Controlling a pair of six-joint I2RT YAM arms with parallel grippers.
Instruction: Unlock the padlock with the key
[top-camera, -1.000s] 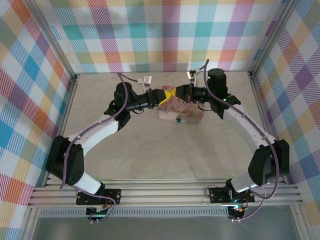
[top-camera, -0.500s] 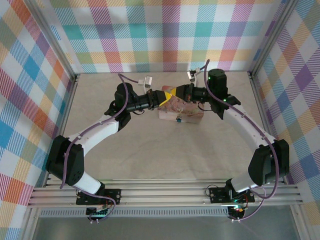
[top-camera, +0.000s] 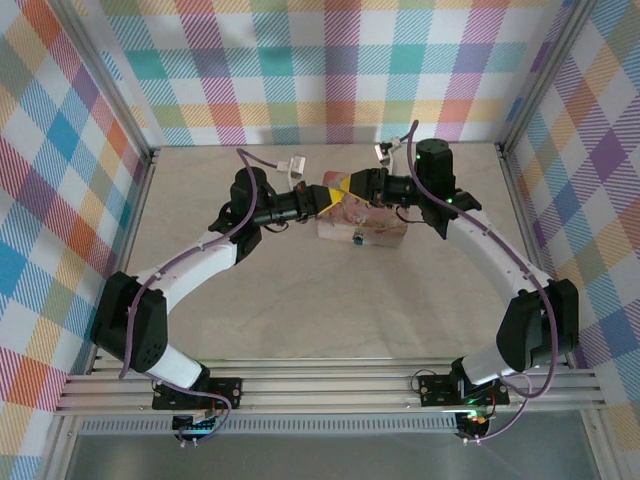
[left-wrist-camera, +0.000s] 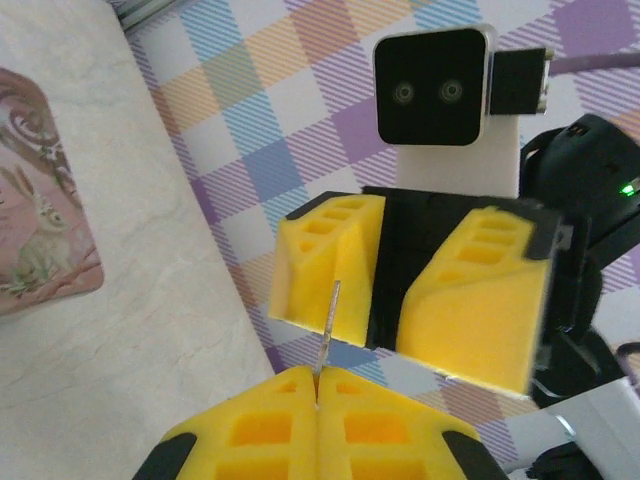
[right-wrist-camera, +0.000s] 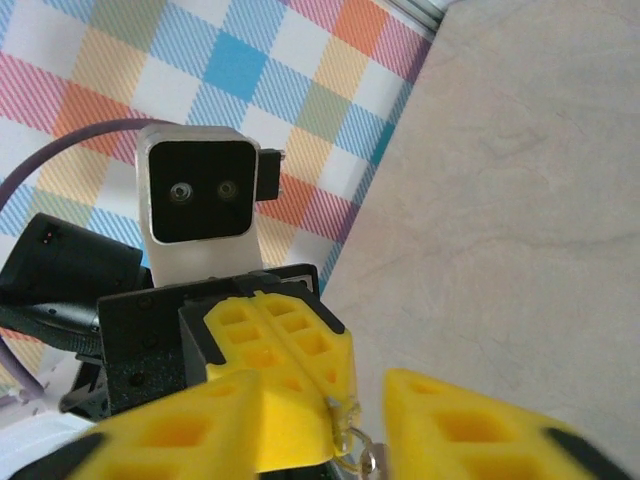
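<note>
Arms (top-camera: 200, 260) reach inward facing each other, left pincer (left-wrist-camera: 317, 378) clenching key (left-wrist-camera: 331, 318), right pincer (right-wrist-camera: 360, 415) released.

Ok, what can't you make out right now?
Top view: padlock too small to tell locked from unlocked.
Left wrist: key edge-on, its base buried in the shut left gripper.
Right wrist: key ring blurred, the key itself hidden inside the left gripper.

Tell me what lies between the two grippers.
A thin metal key, pinched by the shut left gripper, points at the open right gripper, seen in the left wrist view.
</note>
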